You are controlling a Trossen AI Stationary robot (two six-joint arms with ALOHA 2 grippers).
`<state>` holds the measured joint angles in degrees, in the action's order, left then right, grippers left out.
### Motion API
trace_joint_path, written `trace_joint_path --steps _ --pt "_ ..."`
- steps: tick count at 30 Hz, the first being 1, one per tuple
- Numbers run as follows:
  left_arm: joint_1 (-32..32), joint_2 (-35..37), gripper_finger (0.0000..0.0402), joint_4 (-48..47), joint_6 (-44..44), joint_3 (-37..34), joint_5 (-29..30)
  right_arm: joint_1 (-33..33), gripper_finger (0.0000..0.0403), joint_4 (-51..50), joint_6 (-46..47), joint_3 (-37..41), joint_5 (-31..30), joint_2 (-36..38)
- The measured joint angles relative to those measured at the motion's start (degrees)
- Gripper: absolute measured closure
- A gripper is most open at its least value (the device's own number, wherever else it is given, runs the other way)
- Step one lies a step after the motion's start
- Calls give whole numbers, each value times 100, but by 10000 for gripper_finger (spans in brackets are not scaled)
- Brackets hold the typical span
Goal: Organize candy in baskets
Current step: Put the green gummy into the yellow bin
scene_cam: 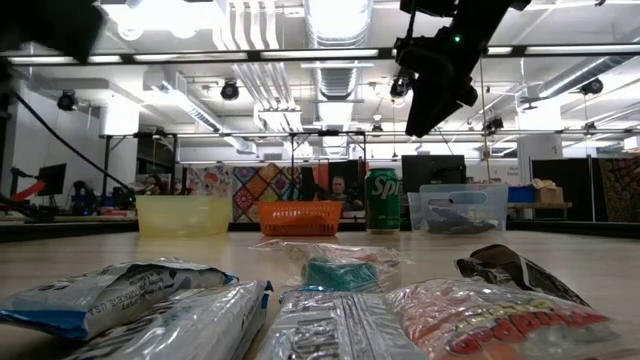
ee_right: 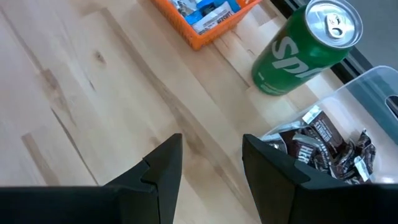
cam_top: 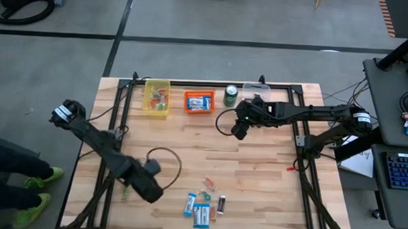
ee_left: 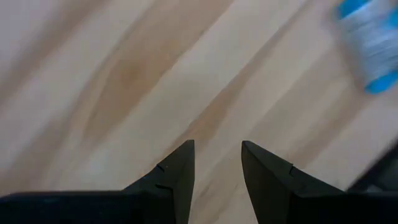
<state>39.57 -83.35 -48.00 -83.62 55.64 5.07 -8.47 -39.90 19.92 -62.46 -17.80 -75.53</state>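
Loose candy (cam_top: 203, 203) lies near the table's near edge: blue-and-white bars, a dark mini bar and small red and green sweets, filling the low view's foreground (scene_cam: 330, 300). Along the far edge stand the yellow basket (cam_top: 157, 98), the orange basket (cam_top: 199, 102) and the clear basket (cam_top: 256, 88), each with candy inside. My left gripper (cam_top: 155, 190) is open over bare wood just left of the loose candy, and a blue-and-white bar (ee_left: 372, 42) shows ahead of it. My right gripper (cam_top: 239, 131) hangs open above the table, just on the near side of the clear basket (ee_right: 336, 134).
A green soda can (cam_top: 230, 95) stands between the orange and clear baskets, close to my right gripper (ee_right: 211, 140). A black cable loops in the air from the left arm's gripper. Bare wood (cam_top: 256, 177) lies between the baskets and the loose candy.
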Motion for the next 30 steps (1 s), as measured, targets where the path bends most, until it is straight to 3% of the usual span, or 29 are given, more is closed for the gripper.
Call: trace_joint_path --steps 5,9,13,24,30 --pt "540 -358 287 -682 -1653 0 -833 0 248 22 0 0 -7 0" --pt "799 -644 287 -878 -2276 0 -1464 0 248 51 2 2 -15 0" --pt "865 -896 287 -1017 -2392 0 -1799 0 248 146 2 2 -9 0" --pt "872 -1507 288 -1149 -2055 -7 -1811 0 248 168 2 2 3 0" --pt "908 -1696 309 -1229 -2041 -35 -1811 6 248 166 2 2 4 0"
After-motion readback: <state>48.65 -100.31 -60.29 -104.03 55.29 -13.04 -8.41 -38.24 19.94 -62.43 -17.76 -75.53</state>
